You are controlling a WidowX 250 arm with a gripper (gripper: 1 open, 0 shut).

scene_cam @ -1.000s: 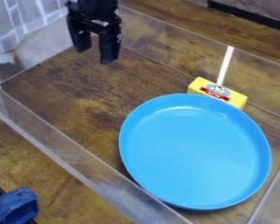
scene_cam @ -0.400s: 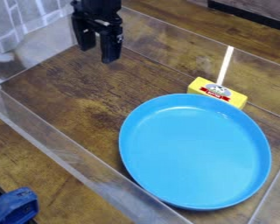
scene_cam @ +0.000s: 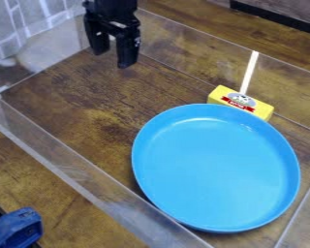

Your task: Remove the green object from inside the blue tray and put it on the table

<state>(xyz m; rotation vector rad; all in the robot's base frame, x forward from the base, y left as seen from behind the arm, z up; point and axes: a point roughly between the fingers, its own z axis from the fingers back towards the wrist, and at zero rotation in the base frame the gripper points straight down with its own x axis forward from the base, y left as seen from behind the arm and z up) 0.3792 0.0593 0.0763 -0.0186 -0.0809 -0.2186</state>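
Note:
The blue tray (scene_cam: 216,169) lies on the table (scene_cam: 93,107) at the lower right, and its inside shows only bare blue plastic. No green object is in view. My gripper (scene_cam: 112,53) hangs over the table's far left corner, well away from the tray. It is open, its two dark fingers spread with nothing between them.
A small yellow block (scene_cam: 240,102) with a red-and-white label sits just beyond the tray's far rim. Clear acrylic walls (scene_cam: 67,165) border the table on the near and far sides. A blue plastic thing (scene_cam: 15,231) lies outside the wall at the bottom left.
The gripper has drifted slightly to the right and toward the far edge, still open. The tray and yellow block have not moved.

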